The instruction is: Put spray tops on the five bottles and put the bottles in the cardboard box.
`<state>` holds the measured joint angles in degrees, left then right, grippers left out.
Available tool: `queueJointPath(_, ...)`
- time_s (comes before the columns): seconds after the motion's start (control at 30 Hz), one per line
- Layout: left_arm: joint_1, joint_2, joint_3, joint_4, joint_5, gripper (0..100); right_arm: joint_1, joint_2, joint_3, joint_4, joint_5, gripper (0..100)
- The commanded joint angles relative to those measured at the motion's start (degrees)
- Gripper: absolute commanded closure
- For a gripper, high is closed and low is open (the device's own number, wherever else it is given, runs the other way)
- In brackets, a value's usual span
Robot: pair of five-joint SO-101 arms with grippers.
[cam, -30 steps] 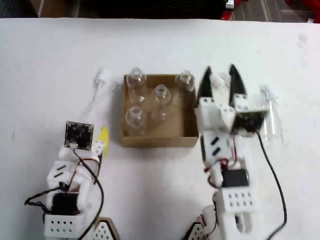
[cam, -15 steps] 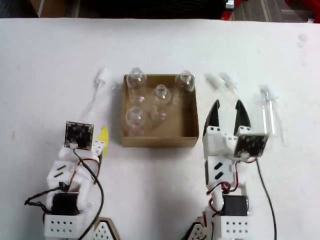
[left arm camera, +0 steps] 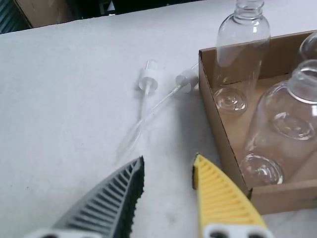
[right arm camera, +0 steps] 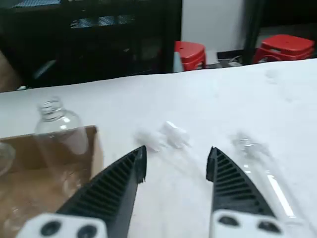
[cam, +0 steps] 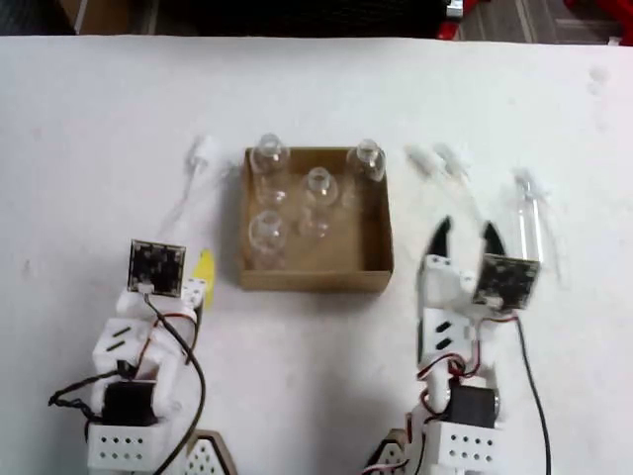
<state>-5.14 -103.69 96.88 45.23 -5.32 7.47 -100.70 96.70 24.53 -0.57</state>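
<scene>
— What sort of place is this?

— A robotics lab or workshop room, I'd say. A left arm (cam: 134,346) and a right arm (cam: 450,327), both small, white and trailing bare wires, sit at the near edge of a table (cam: 99,99) covered in plain white.

— And beyond the table?

— Through the right wrist camera, a red stool (right arm camera: 190,52) and a second red stool (right arm camera: 287,47) stand past the far edge, with a white wall (right arm camera: 213,22) between them and a dark rack (right arm camera: 99,39) to one side. The left wrist camera catches a brown carton (left arm camera: 44,10) off the table's far corner.

— So not a home?

— No, it looks like a working room: test rig, stools, storage
</scene>
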Motion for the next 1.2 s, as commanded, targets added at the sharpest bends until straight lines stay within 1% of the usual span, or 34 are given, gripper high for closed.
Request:
queueJointPath(0.0,0.5,-0.7,-0.2,-0.6,-0.5,84,8.3,-0.4,-0.6,-2.1,4.1,82.2)
queueJointPath(0.07,0.4,-0.7,-0.2,-0.6,-0.4,84,8.6,0.0,-1.8,-3.0,4.1,82.2)
queueJointPath(0.23,0.2,-0.7,-0.3,-0.4,-0.3,84,8.5,0.9,-6.2,-1.5,4.2,82.2)
queueJointPath(0.37,0.2,-0.7,-0.3,-0.3,-0.4,84,8.4,9.7,-15.9,2.1,4.7,82.2)
queueJointPath(0.47,0.3,-0.7,-0.3,-0.3,-0.4,84,8.4,22.1,-28.7,7.6,5.4,82.2)
queueJointPath(0.6,0.7,-0.7,-0.2,-0.2,-0.5,84,8.7,41.8,-46.3,14.6,13.6,82.2)
queueJointPath(0.7,0.7,-0.7,-0.2,0.5,-0.5,84,10.2,57.2,-59.0,20.4,16.8,82.2)
queueJointPath(0.93,0.7,-0.7,-0.3,0.5,-0.5,84,11.9,90.9,-90.8,33.5,17.1,82.2)
queueJointPath(1.17,0.7,-0.7,-0.3,0.5,-0.5,84,12.0,119.6,-123.4,46.3,17.1,82.2)
